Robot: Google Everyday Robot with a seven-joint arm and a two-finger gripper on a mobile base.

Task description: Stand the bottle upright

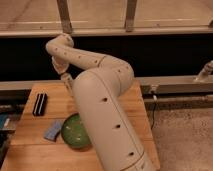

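Gripper (pixel 65 79), jaws closed on a small pale item, hangs over the far edge of the wooden table (pixel 30 145) behind the green bowl (pixel 75 131); the bottle is hidden, so whether it is held is unclear, and opening the gripper to let go comes next.
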